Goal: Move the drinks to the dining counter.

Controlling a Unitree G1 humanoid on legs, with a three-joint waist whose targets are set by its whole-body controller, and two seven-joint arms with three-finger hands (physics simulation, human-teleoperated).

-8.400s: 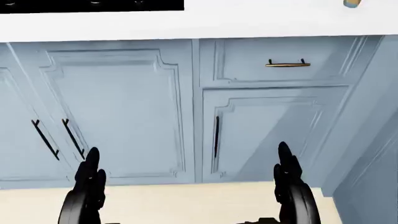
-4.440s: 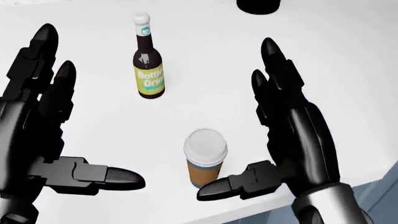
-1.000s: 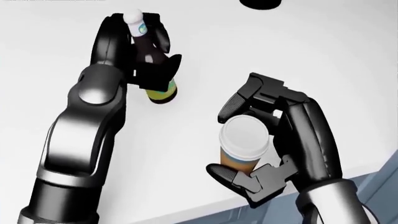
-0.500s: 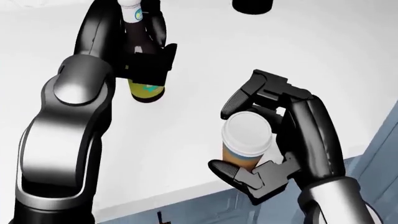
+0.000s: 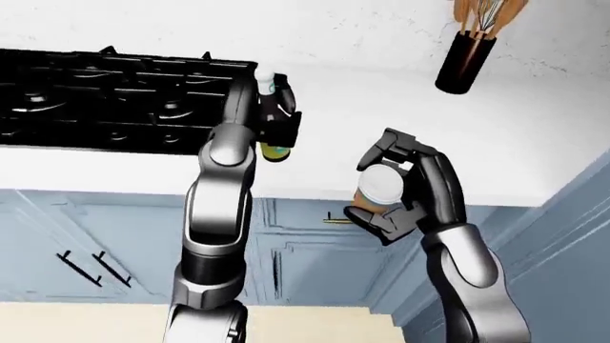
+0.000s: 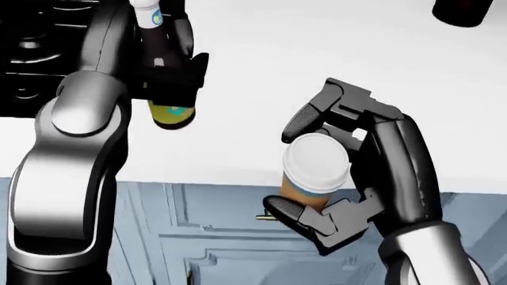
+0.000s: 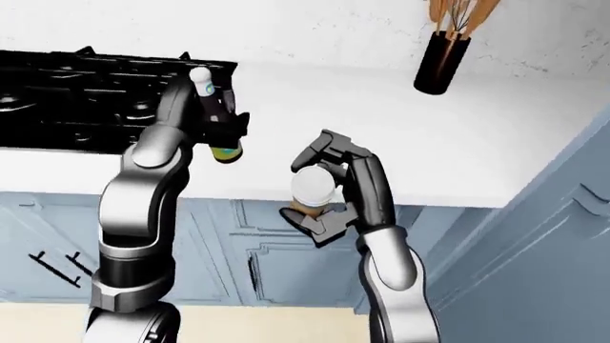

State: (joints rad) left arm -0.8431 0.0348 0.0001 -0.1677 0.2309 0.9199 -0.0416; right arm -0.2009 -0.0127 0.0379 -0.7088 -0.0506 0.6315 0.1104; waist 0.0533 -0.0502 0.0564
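My left hand (image 6: 162, 65) is shut on a dark bottle (image 6: 169, 110) with a white cap and a yellow-green label, held upright above the white counter (image 6: 261, 89) at the head view's upper left. My right hand (image 6: 328, 178) is shut on a paper coffee cup (image 6: 314, 172) with a white lid, held in the air over the counter's near edge at the view's middle right. Both drinks also show in the left-eye view, the bottle (image 5: 272, 107) and the cup (image 5: 377, 189).
A black stove (image 5: 114, 100) fills the counter's left part. A dark utensil holder (image 5: 464, 63) with wooden tools stands at the upper right. Blue cabinet doors (image 5: 305, 264) with handles lie below the counter. A blue cabinet side (image 5: 572, 243) rises at the right.
Both hands have lifted their drinks off the counter. The camera has drawn away from the counter, so its edge, the cabinets below and the stove now show.
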